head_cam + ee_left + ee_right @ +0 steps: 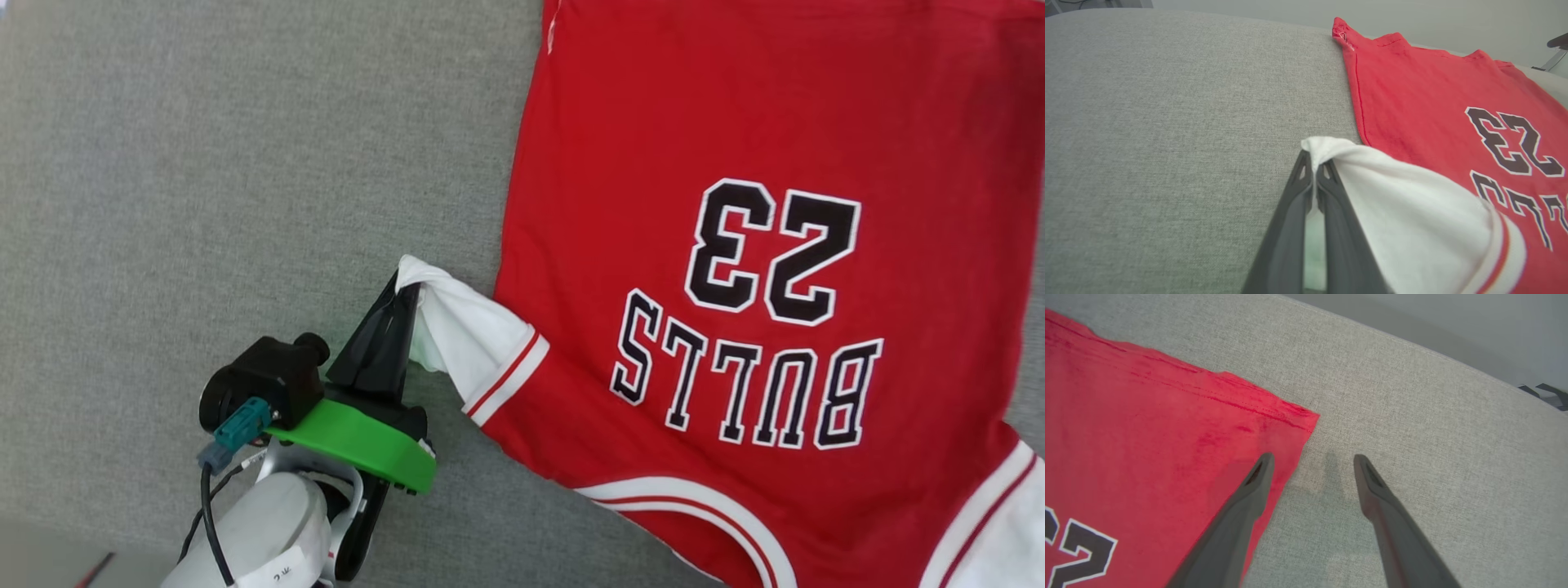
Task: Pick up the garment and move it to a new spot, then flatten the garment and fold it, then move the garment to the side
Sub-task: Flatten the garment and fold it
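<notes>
Far left you've got bare grey woven fabric surface (204, 163). Next over, your left gripper (402, 287) has its two long dark fingers pinched tight together, w/ the cuff end of the white short sleeve (469, 339) nipped btwn the tips. The sleeve's drawn out sideways from the body and bunched at the pinch. Right of that the garment (735, 106), a red jersey-style T-shirt w/ red-white striped trim, lies spread on the grey surface. Its black white-outlined "BULLS 23" print (759, 327) is face up, and the body looks mostly smooth w/ no fold in it. My read: you're in the flatten step, approx a third thru. Can't tell from here whether the move to a new spot is done; fold + shift aside are both left. Further right, your right gripper (1310, 459) stands spread wide, holding nothing, one finger over the red hem corner (1294, 420), the other over grey. Those tips don't touch the cloth. The shirt's far hem, its right edge and most of the second white sleeve (1012, 539) run out of the head view, and the white-trimmed collar (694, 494) is cut off at the bottom.
</notes>
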### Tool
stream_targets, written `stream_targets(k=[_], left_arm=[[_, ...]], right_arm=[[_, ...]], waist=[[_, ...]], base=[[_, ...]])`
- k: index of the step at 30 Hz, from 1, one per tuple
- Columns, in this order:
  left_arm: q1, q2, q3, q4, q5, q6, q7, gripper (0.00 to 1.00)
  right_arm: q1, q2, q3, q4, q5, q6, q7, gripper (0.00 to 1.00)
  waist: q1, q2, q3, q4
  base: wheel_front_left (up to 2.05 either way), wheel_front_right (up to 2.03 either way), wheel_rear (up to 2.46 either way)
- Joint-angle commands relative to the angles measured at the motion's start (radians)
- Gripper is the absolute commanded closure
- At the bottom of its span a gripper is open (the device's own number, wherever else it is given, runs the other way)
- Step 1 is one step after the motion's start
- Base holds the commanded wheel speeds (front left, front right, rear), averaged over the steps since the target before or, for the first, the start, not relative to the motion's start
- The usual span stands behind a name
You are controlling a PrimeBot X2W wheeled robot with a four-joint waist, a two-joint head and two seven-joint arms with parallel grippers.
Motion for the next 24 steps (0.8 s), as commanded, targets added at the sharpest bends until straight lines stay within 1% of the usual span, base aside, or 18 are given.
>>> stream_targets(k=[1,7,11,12,13,14,20,24], left_arm=[[-0.024,-0.011,0.009,-0.003,0.013,-0.008,-0.006,1.00],[-0.032,-0.045,0.027,0.007,0.034,-0.029,-0.006,1.00],[-0.031,-0.058,0.037,0.021,0.047,-0.042,-0.006,1.00],[-0.030,-0.061,0.039,0.027,0.050,-0.046,-0.006,1.00],[-0.029,-0.063,0.041,0.032,0.052,-0.049,-0.006,1.00],[-0.027,-0.065,0.044,0.037,0.055,-0.052,-0.006,1.00],[-0.004,-0.072,0.059,0.069,0.060,-0.065,-0.006,1.00],[0.028,-0.068,0.067,0.090,0.059,-0.065,-0.006,1.00]], right_arm=[[-0.021,0.009,0.007,0.025,-0.012,-0.001,-0.001,0.00],[-0.007,0.035,0.039,0.115,-0.008,-0.001,-0.019,0.00],[0.027,0.029,0.066,0.156,0.009,-0.001,-0.013,0.00],[0.032,0.025,0.072,0.163,0.014,-0.001,-0.014,0.59],[0.034,0.022,0.075,0.166,0.019,-0.001,-0.016,0.97],[0.032,0.018,0.076,0.168,0.023,-0.001,-0.025,1.00],[0.003,0.014,0.079,0.158,0.048,-0.001,-0.119,1.00],[0.011,-0.008,0.119,0.126,0.079,-0.001,-0.185,1.00]], waist=[[-0.0002,0.0000,0.073,0.054],[-0.0002,0.0000,0.097,0.069],[-0.0002,0.0000,0.094,0.069],[-0.0002,0.0000,0.089,0.068],[-0.0002,0.0000,0.084,0.067],[-0.0002,0.0000,0.076,0.066],[-0.0002,0.0000,0.009,0.047],[-0.0002,0.0000,-0.060,0.025]], base=[[0.00,0.00,0.00],[0.00,0.00,0.00],[0.00,0.00,0.00],[0.00,0.00,0.00],[0.00,0.00,0.00],[0.00,0.00,0.00],[0.00,0.00,0.00],[0.00,0.00,0.00]])
